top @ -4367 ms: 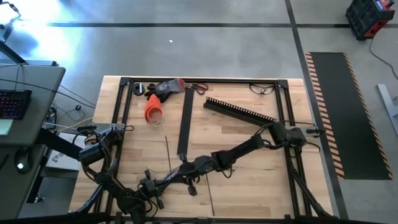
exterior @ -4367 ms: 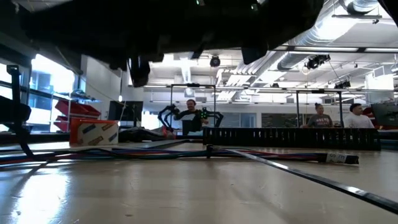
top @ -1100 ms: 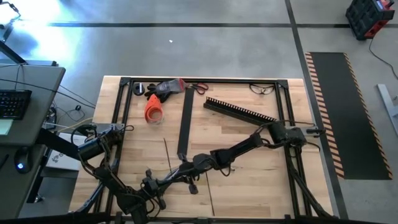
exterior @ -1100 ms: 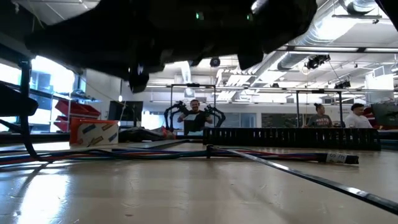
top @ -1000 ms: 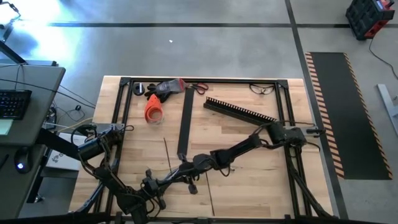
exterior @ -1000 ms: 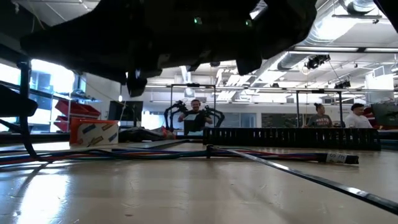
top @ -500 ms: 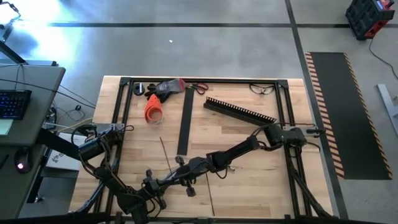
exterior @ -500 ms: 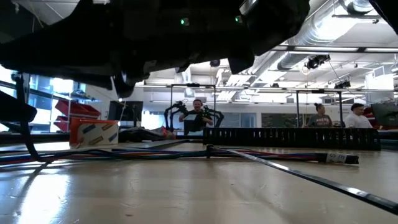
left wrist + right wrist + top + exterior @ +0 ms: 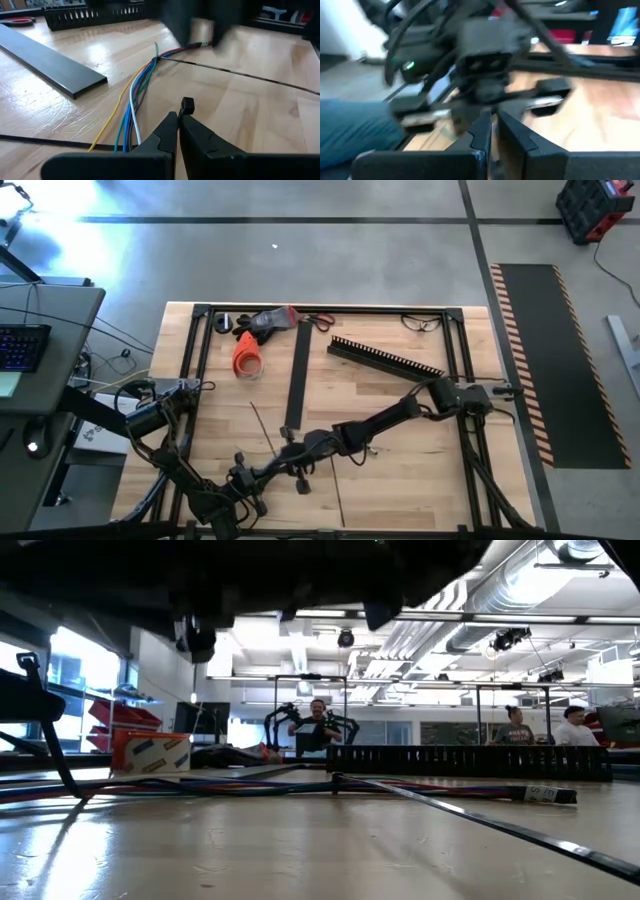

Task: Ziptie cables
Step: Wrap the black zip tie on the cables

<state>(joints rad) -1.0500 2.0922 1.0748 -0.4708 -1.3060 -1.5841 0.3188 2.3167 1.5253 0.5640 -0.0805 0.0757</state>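
Unmoved since a second ago, the cables (image 9: 262, 426) lie along near the front edge. Fingers are pressed together on the left gripper (image 9: 243, 473), and the right gripper (image 9: 287, 451) is shut in the air above the bundle; a ziptie is seen fastened. Beyond the wooden table (image 9: 400, 470), people (image 9: 516, 726) are seen standing.

From above I see the bench (image 9: 400, 470) with the flat strip (image 9: 296, 375) lying lengthwise at centre. The slotted channel (image 9: 385, 357) lies slantwise to its right, toward the far edge. The cone (image 9: 246, 357) sits left of the strip, below the tools (image 9: 262, 322) at the far edge. The cables (image 9: 135, 107) run on the bench beside the strip's near end. My left hand (image 9: 243, 475) and right hand (image 9: 292, 452) meet at the near centre.
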